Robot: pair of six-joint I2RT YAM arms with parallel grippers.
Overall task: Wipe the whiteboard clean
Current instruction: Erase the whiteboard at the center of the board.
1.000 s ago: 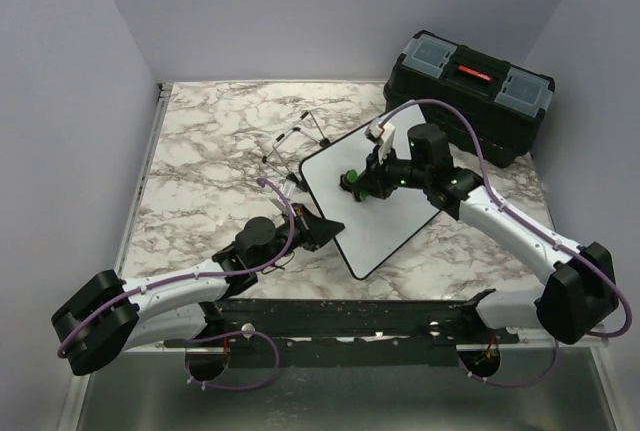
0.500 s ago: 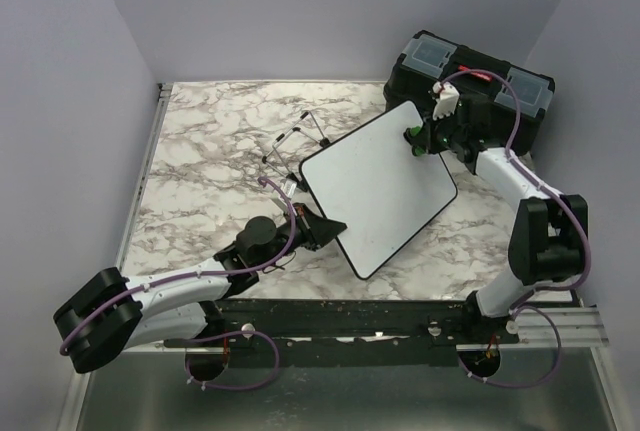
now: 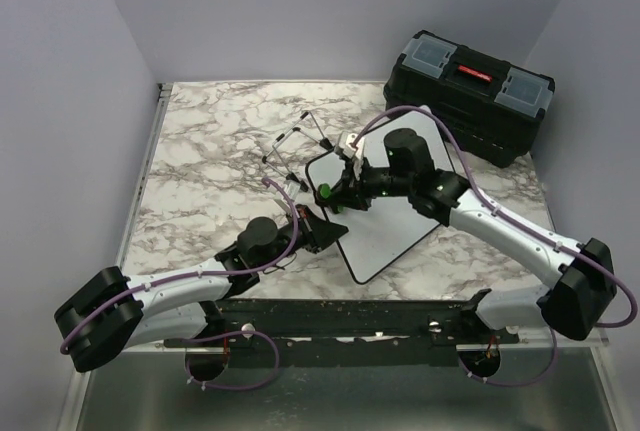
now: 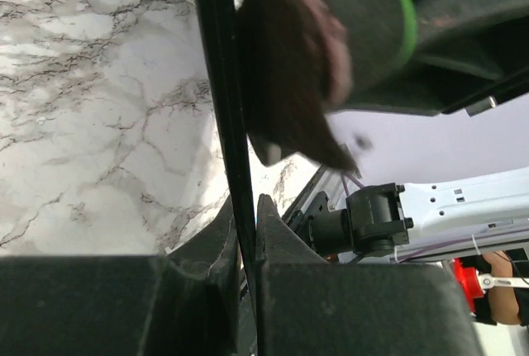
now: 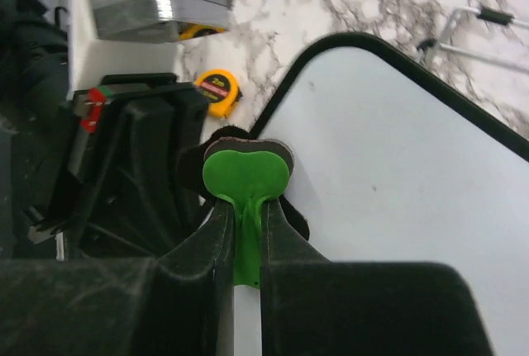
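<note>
I have the left hand (image 4: 248,211) clamped on the whiteboard (image 3: 388,219) rim, right hand (image 5: 246,207) clamped on the green eraser (image 5: 245,174), felt on the board (blank white). Marbled counter (image 3: 210,151) below both, lavender walls (image 3: 300,11) beyond.

The black-rimmed white rectangular whiteboard (image 3: 385,236) sits mid-table on the marble-patterned tabletop (image 3: 200,151). A thin silver wire easel stand (image 3: 295,141) lies just behind its left corner, and a black plastic toolbox (image 3: 468,86) stands behind it at the far right. A green-handled felt eraser (image 5: 245,173) is at its left corner.
</note>
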